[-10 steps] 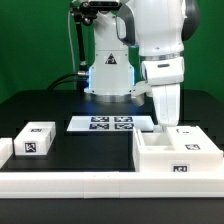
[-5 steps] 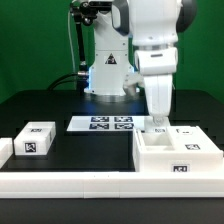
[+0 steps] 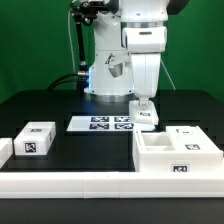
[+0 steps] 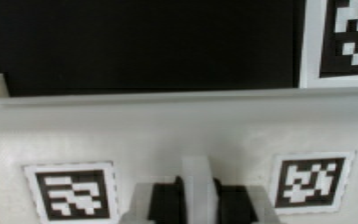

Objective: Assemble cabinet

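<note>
Exterior view: gripper (image 3: pixel 144 102) is clamped on the top of a small white plastic drawer block (image 3: pixel 146 117) with a black-and-white square tag, at the marker board (image 3: pixel 100 123) end toward the exterior view's right; can't tell whether it touches the black tabletop (image 3: pixel 95 148). Large white boxy open-topped cabinet body (image 3: pixel 152 160) sits near but apart, closer to the camera and toward the exterior view's right, with a tagged flat panel covering its right part. A second tagged block (image 3: pixel 32 140) is well apart at the exterior view's left, with bare tabletop between it and the body, and a long low white border rail (image 3: pixel 70 182) bounds the near edge.
</note>
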`<state>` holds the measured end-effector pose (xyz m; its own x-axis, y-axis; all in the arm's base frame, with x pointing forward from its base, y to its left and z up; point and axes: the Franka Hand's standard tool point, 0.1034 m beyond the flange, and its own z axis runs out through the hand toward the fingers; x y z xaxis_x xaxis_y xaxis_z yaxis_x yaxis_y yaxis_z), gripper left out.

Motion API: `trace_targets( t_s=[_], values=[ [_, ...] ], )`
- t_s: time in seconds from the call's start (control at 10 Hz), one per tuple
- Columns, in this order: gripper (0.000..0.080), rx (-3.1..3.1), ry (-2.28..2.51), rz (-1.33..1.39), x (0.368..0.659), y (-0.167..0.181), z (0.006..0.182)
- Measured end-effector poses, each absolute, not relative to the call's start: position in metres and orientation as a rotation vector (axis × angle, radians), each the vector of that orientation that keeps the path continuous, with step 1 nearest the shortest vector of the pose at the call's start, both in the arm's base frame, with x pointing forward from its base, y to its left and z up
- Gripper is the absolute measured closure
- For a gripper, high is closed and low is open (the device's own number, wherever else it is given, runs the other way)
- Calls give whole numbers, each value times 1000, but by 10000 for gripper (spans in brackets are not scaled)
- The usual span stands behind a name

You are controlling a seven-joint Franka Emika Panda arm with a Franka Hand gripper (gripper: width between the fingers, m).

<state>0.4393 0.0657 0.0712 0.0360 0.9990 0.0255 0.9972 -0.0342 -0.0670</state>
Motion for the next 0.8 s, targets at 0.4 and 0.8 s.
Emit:
trace_targets(
  t_s=[0.4,0.8],
  values=[
    [737,-2210,-2133,47,438,66,69],
    [737,-2163,-2153,15,439,55,66]
  ],
)
